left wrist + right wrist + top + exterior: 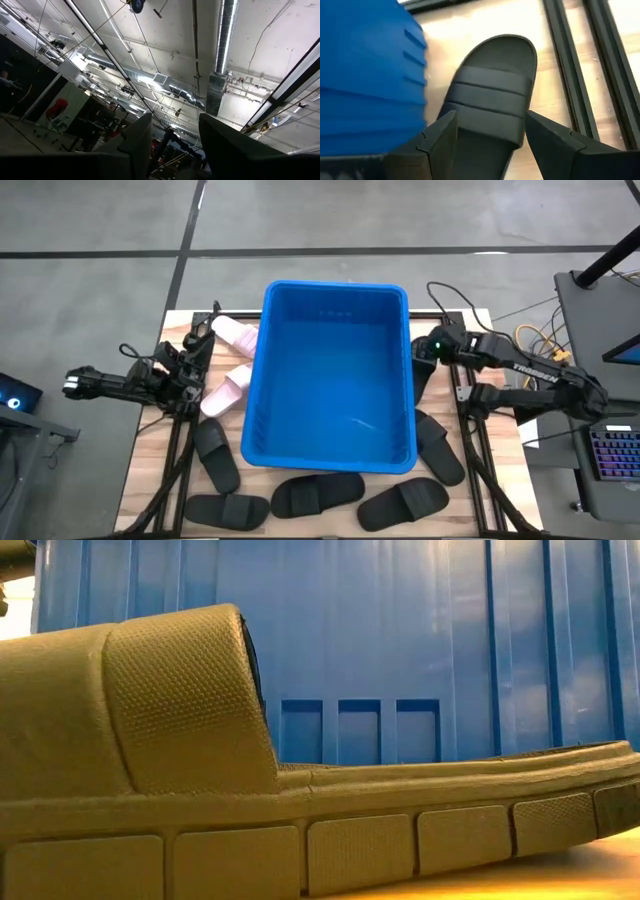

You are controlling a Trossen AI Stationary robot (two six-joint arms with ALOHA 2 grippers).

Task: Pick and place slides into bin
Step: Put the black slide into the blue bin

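Black slide [492,95] beside blue bin [335,375], table's right side.
Slide is below the right gripper [487,135], fingers spread, not clamped; left gripper [172,142], fingers parted and empty, is pointed ceilingward at table's left.

A robotics lab or workshop in an industrial hall: exposed metal ducts [223,45] and strip lights [290,82] are running across the bare ceiling, and a keyboard [612,455] with cables [540,340] is sitting beside the wooden table [150,450].
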